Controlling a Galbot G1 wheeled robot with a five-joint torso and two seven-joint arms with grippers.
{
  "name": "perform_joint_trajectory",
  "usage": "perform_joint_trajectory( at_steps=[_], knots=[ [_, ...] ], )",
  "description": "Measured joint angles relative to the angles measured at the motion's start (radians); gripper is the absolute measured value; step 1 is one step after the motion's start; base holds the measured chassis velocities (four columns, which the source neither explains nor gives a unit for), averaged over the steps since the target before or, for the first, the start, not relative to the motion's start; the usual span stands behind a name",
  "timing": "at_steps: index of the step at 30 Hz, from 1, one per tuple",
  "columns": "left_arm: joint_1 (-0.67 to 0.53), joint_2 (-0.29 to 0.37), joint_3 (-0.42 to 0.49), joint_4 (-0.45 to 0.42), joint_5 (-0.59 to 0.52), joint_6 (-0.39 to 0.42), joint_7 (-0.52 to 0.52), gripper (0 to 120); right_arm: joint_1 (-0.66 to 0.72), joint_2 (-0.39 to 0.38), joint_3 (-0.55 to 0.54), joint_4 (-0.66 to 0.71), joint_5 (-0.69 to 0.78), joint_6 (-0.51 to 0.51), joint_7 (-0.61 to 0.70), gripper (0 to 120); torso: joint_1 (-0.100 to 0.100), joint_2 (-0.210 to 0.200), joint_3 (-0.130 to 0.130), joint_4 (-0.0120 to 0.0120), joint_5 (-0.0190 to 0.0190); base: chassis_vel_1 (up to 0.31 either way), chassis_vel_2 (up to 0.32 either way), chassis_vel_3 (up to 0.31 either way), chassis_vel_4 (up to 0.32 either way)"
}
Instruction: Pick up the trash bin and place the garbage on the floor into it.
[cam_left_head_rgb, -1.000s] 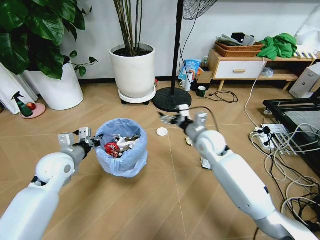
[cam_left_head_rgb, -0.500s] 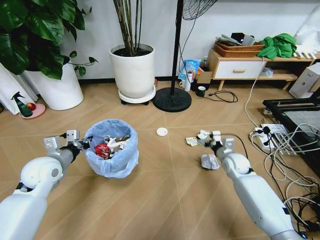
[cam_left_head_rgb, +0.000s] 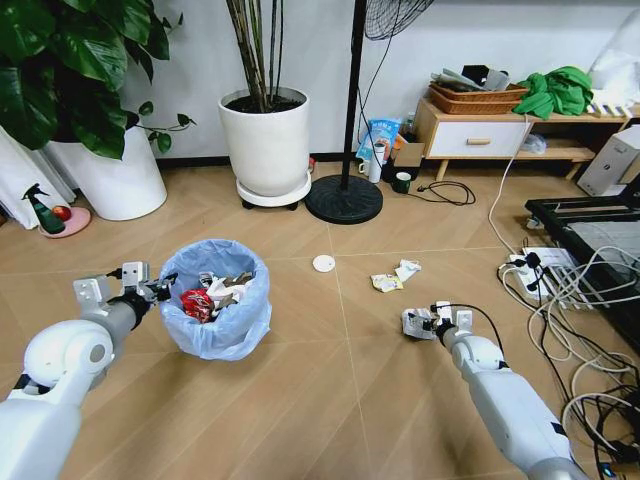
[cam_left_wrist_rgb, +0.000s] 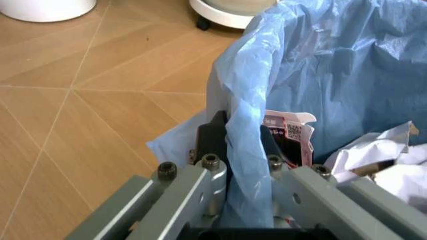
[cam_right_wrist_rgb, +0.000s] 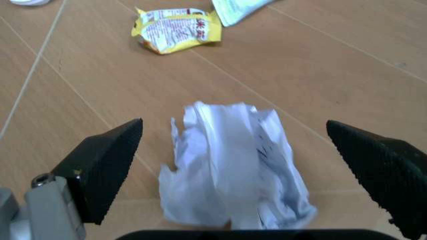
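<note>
Bin: blue-lined, standing on floor left of centre, in front of white plant pot. Holds red can, paper and other litter, filled only partway. In left wrist view, bag draped over rim, printed carton visible inside beside crumpled paper.

Left gripper: at bin's left rim. Fingers closed over rim and bag liner, one on each side of wall, clamped on bin.

Right gripper: low over floor right of centre, at paper wad. In right wrist view, fingers spread wide, one on either side of wad; wad lying on planks between them, untouched by either tip. Contact with wad not confirmed.

Remaining litter on floor: yellow packet and white wrapper just beside each other, beyond wad; both also seen in right wrist view, packet and wrapper. White disc farther left, between bin and packet, near fan base.

Surroundings: power strip with cables at right, well apart from wad; low cabinet against rear wall.
</note>
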Motion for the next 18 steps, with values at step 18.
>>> perform_joint_trajectory(
  at_steps=[18],
  knots=[
    [0.003,-0.009,0.006,-0.002,0.003,-0.002,-0.001,0,0.093,0.054,-0.017,-0.200,-0.077,0.018,-0.025,81,0.000,0.000,0.000,-0.0001,0.0003,0.000,0.000,0.000,0.000]
  ],
)
